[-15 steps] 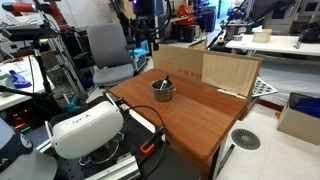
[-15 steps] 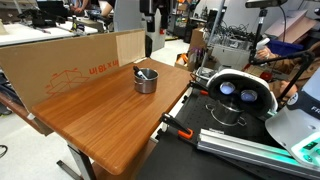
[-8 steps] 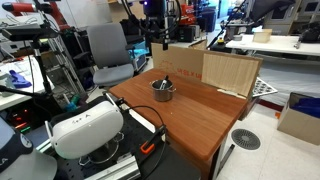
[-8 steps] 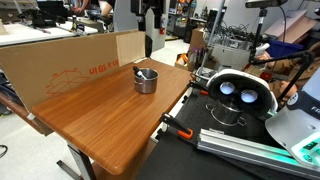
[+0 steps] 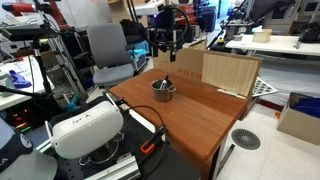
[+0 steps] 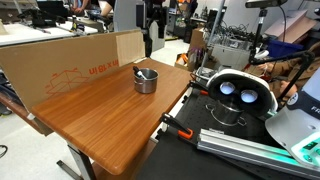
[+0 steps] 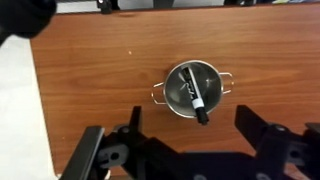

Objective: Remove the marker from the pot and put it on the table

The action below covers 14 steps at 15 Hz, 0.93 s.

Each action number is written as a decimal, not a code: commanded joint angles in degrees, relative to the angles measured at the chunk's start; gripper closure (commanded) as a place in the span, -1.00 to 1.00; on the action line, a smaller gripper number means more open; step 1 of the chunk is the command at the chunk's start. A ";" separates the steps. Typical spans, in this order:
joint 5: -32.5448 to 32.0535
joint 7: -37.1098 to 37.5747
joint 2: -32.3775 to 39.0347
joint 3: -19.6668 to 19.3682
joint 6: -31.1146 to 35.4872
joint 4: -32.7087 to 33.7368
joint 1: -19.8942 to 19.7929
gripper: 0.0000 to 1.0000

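Note:
The small silvery pot (image 7: 193, 88) stands on the reddish-brown table (image 7: 90, 80), seen from straight above in the wrist view. The dark marker (image 7: 192, 97) with white label lies slanted inside it, its dark end sticking over the near rim. My gripper (image 7: 189, 116) is open, its two dark fingers spread on either side of the pot, well above it. In both exterior views the gripper (image 5: 165, 45) (image 6: 151, 30) hangs high over the pot (image 5: 163, 90) (image 6: 146, 80) near the table's (image 5: 195, 115) (image 6: 100, 110) far edge. The marker (image 5: 165, 84) (image 6: 143, 73) pokes above the rim.
A cardboard box (image 5: 230, 70) (image 6: 70, 60) stands along the table's edge behind the pot. A white headset-like device (image 5: 85, 130) (image 6: 235, 92) and cables sit beside the table. A grey office chair (image 5: 108, 50) stands behind.
The gripper has moved a little sideways and down, high above the pot. The pot and marker have not moved.

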 commanded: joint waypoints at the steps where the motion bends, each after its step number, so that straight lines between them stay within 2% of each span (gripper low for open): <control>1: -0.91 -0.26 1.88 -0.70 2.74 0.73 -1.11 -1.00; 8: -4.46 0.77 5.28 -0.97 4.73 1.26 -0.76 -1.00; 14: -4.55 0.33 8.26 0.42 4.19 3.91 0.28 -1.00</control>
